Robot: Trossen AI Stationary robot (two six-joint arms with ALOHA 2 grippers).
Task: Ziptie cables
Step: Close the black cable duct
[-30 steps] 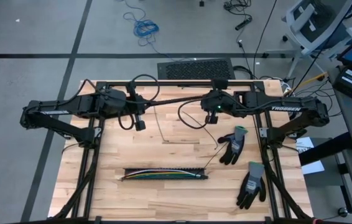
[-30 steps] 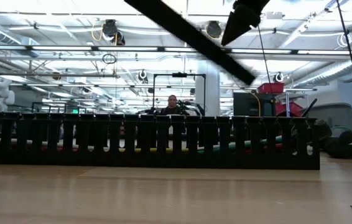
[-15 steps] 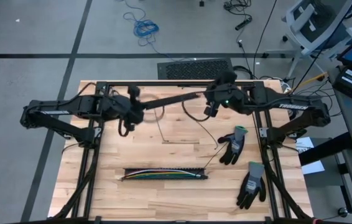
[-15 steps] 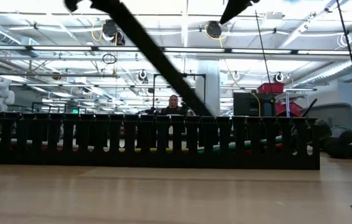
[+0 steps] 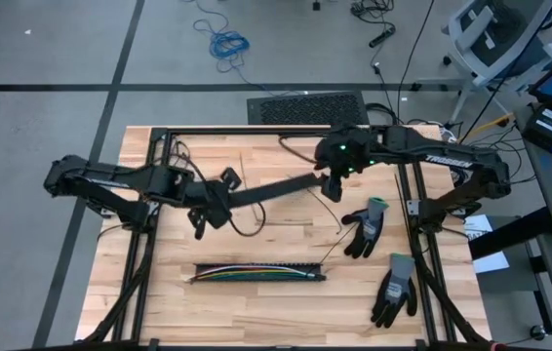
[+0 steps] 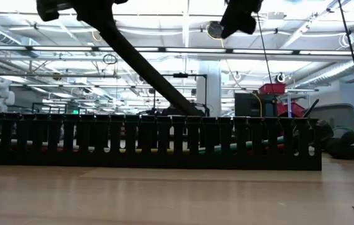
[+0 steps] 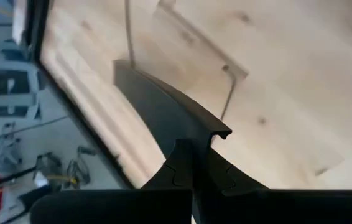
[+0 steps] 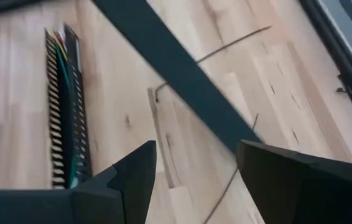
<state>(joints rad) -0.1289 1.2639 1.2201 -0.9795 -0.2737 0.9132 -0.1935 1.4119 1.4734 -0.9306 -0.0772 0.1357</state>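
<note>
While left fingers [image 7: 191, 180] clamp a long black strip [image 5: 276, 187], right fingers [image 8: 135, 180] spread at its other end.

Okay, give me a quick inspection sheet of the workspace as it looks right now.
Surface: wooden table, lit evenly.
Job's things: cables lying in the black slotted strip; long black bar held above the table.
Clutter: two gloves on the table's right side.
Grippers: left gripper shut on the bar; right gripper open at the bar's other end.
Cables: thin dark strands on the table.
Surroundings: keyboard, blue cord on the floor.
</note>
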